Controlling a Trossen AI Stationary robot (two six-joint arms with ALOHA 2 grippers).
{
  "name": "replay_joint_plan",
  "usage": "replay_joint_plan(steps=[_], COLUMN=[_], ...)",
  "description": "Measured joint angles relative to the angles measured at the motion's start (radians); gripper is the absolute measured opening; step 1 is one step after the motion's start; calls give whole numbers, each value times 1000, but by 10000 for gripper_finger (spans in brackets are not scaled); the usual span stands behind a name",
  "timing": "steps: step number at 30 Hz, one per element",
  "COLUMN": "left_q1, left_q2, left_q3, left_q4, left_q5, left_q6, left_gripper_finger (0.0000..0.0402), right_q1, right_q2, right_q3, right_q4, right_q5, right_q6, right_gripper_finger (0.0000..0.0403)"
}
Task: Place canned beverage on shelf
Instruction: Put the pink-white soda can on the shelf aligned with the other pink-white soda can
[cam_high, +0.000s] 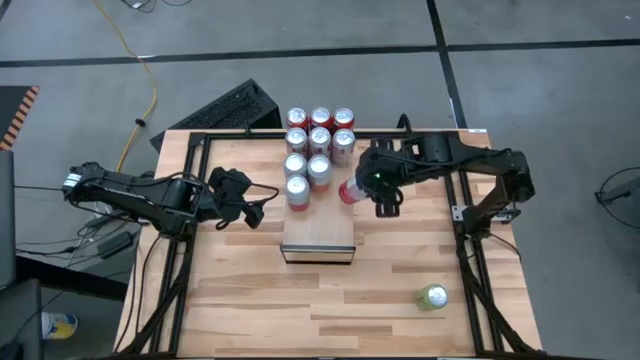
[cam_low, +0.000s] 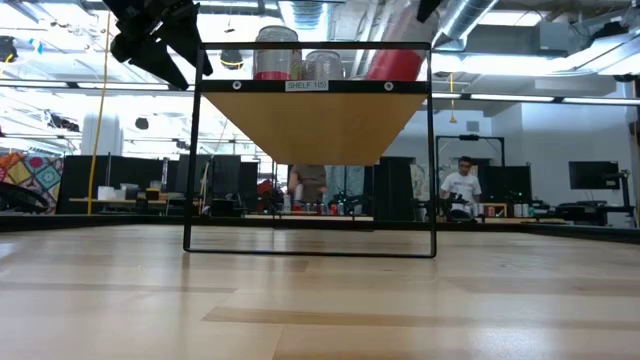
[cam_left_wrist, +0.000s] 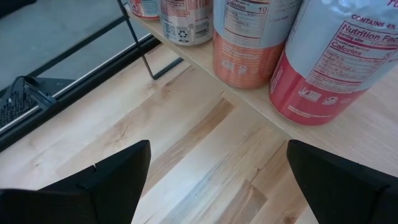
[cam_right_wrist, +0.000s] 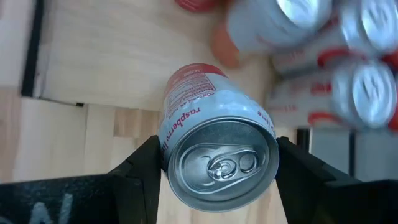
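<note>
Your right end effector (cam_right_wrist: 214, 163) grips a red-and-silver can (cam_high: 351, 190) near its top, tilted, just off the shelf's (cam_high: 318, 237) right edge beside the standing cans (cam_high: 318, 148). Square the can upright and set it down on the bare near part of the shelf before letting go. Your left end effector (cam_left_wrist: 214, 180) waits open at the shelf's left. In the low view the shelf's top surface is hidden.

Green can (cam_high: 432, 296), black wedge-shaped box, yellow cable (cam_high: 146, 75)

Standing cans (cam_high: 308, 170) crowd the shelf's (cam_high: 318, 238) back; its front stretch lies bare.
</note>
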Motion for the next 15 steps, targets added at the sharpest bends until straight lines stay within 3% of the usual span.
replay_joint_plan(steps=[7,15], left_q1=[0,0], left_q2=[0,0], left_q3=[0,0], left_q4=[0,-1], left_q5=[-2,-3], left_q6=[-18,-22], left_gripper_finger=[363,363], right_q1=[47,50], right_q2=[21,110], right_q3=[0,20], right_q4=[74,5], right_q5=[-2,-1], right_q6=[-157,-168], right_gripper_finger=[225,225])
